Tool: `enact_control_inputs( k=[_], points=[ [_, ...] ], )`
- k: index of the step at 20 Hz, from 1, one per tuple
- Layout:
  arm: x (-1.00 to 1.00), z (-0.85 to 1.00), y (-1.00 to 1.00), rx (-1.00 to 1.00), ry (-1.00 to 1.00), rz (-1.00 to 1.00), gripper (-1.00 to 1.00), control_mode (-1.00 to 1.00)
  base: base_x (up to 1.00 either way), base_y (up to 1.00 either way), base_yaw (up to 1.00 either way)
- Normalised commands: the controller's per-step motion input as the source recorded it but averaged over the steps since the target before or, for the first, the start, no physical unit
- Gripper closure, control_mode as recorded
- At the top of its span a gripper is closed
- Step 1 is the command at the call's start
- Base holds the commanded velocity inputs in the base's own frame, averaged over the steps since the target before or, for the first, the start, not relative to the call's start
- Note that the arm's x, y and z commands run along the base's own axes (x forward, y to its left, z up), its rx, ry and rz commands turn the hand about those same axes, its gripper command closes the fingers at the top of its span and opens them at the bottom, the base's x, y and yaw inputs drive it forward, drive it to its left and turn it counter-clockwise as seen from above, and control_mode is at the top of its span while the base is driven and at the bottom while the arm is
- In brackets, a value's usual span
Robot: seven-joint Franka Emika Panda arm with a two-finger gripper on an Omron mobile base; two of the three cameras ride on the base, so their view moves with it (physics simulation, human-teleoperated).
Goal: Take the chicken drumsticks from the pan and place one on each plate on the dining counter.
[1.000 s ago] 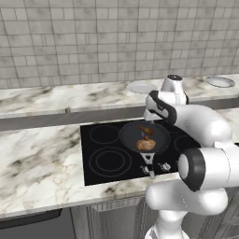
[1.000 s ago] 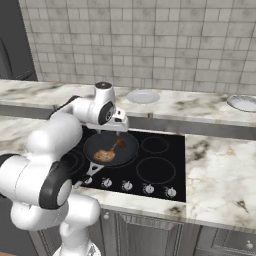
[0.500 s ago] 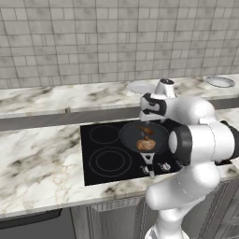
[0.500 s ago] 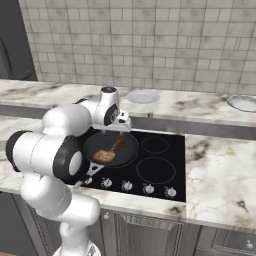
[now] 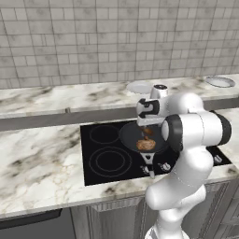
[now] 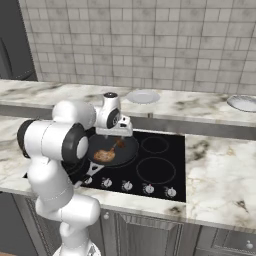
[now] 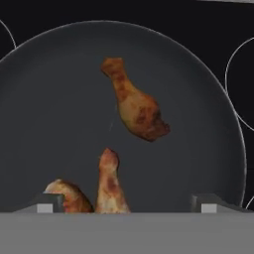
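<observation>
The dark pan [image 7: 59, 99] lies right under my hand, on the black cooktop. Three orange-brown chicken drumsticks lie in it: one [image 7: 134, 106] near the pan's middle, the other [image 7: 110, 186] two at the bottom of the hand view, one between my fingertips. My gripper [image 7: 130, 204] is open, its tips wide apart and touching no piece. From the base views the gripper [image 5: 148, 125] [image 6: 116, 134] hangs just above the pan [image 5: 133, 137] [image 6: 125, 150] and the drumsticks [image 5: 145, 144] [image 6: 103, 156]. Two pale plates [image 5: 139, 87] [image 5: 220, 81] rest on the dining counter [image 5: 70, 95] behind.
The cooktop [image 5: 107, 154] [image 6: 157, 170] is set into the lower marble worktop [image 5: 37, 163], with knobs along its front. The pan's handle [image 5: 149, 165] points toward the front edge. A tiled wall rises behind the dining counter [image 6: 200, 102] and its plates [image 6: 143, 96] [image 6: 243, 103].
My hand has come down a little over the pan and my elbow has risen. The pan and drumsticks have not moved.
</observation>
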Motion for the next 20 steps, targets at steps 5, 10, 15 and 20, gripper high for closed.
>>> enact_control_inputs(
  k=[5,10,15,20],
  points=[
    [0.32,-0.29,0.00,0.00,0.00,0.00,-1.00,-1.00,0.00,0.00,0.00],
    [0.34,-0.30,0.00,0.00,0.00,0.00,-1.00,-1.00,0.00,0.00,0.00],
    [0.34,-0.25,0.00,0.00,0.00,0.00,-1.00,-1.00,0.00,0.00,0.00],
    [0.25,-0.23,-0.03,0.00,0.00,0.00,-1.00,-1.00,0.00,0.00,0.00]
  ],
)
